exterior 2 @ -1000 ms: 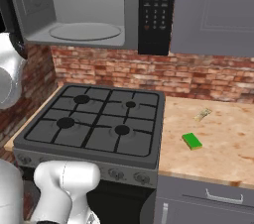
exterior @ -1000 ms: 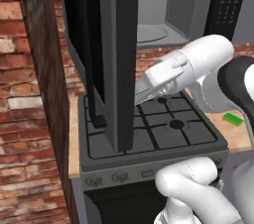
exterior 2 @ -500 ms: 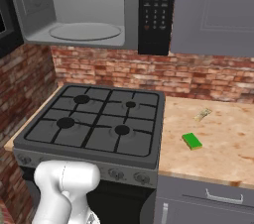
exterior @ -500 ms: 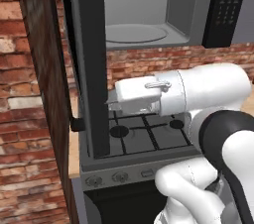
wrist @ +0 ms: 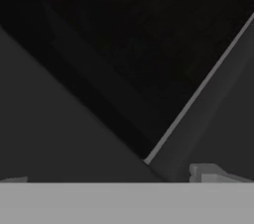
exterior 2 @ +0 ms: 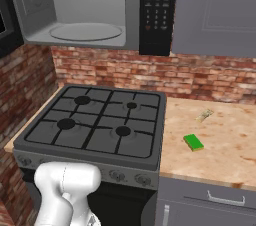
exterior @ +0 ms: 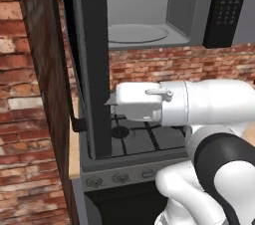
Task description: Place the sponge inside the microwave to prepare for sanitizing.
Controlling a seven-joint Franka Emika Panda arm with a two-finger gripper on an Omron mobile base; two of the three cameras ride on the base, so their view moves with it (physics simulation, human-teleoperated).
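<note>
The microwave (exterior 2: 90, 15) stands open, its door (exterior: 92, 64) swung far out to the left, and the light grey inside with the round turntable (exterior 2: 86, 31) is free to receive something. So I judge the opening part as done. The sponge (exterior 2: 193, 142) is not yet touched: it lies flat on the wooden counter (exterior 2: 225, 145), to the right of the gas stove (exterior 2: 95, 122), well apart from the microwave and well apart from my arm. A tiny pale object (exterior 2: 204, 115) lies near it, closer to the brick wall. What is left is nearly everything that counts: go over to the sponge, take it, lift it up into the cavity and put it on the turntable.

My forearm (exterior: 199, 107) reaches to the left, and its front end is at the edge of the door, and my claw is in view there. The hand view gives mostly dark surfaces very close, I think the glass and frame of the door, with one pale finger tip (wrist: 208, 173) low at the right. If my claw is spread or pressed together, I cannot tell; I see nothing between the fingers, but this is not sure
</note>
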